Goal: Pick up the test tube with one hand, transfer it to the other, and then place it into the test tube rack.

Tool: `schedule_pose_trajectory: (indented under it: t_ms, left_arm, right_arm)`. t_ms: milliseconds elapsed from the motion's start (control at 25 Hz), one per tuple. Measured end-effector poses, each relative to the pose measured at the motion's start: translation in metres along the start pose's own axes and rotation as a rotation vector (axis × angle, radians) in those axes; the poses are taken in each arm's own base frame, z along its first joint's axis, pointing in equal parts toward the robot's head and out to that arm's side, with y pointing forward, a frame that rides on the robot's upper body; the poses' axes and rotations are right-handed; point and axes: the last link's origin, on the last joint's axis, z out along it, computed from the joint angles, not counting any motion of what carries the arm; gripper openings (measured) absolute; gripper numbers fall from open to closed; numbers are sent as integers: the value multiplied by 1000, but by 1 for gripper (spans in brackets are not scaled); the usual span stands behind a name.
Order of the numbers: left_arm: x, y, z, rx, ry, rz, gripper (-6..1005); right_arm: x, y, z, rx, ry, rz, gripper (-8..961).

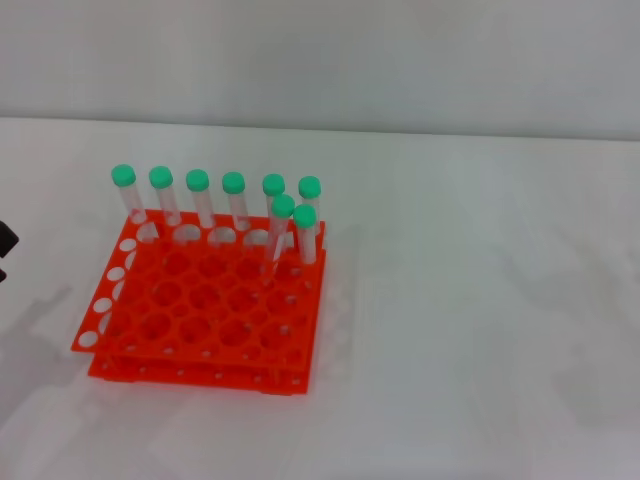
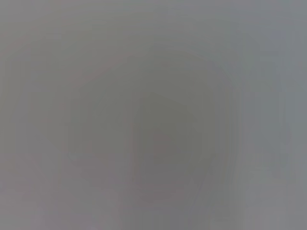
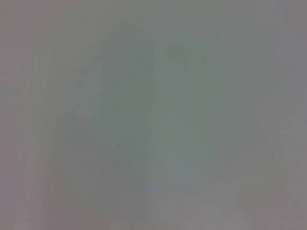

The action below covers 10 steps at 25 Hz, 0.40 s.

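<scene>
Already the test tube [image 1: 279, 232] leans in the test tube rack [image 1: 200, 310]; neither gripper's jaws visible.

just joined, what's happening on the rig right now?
Nothing is being handled at this moment. The bright orange-red plastic test tube rack sits on the white table with eight clear green-capped tubes standing in it: six along the back row and two just in front near the right end, such as this clear test tube with a green cap. No loose tube lies on the table. Only a dark bit of the left arm shows at the head view's left edge; the right arm is out of view. Both wrist views show nothing.
</scene>
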Motion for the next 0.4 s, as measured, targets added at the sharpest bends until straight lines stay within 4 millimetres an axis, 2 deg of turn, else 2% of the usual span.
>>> schedule_pose_trajectory:
  t_ms: [120,400]
  left_arm:
    - [-1,-1,-1,10,-5,-3,714]
    - [-1,-4,-7,66,13,-28,714]
  right_arm:
    - [5,0,-6,21,-9,-14,869]
    - [2,-4,-9,46,-34,-7,869]
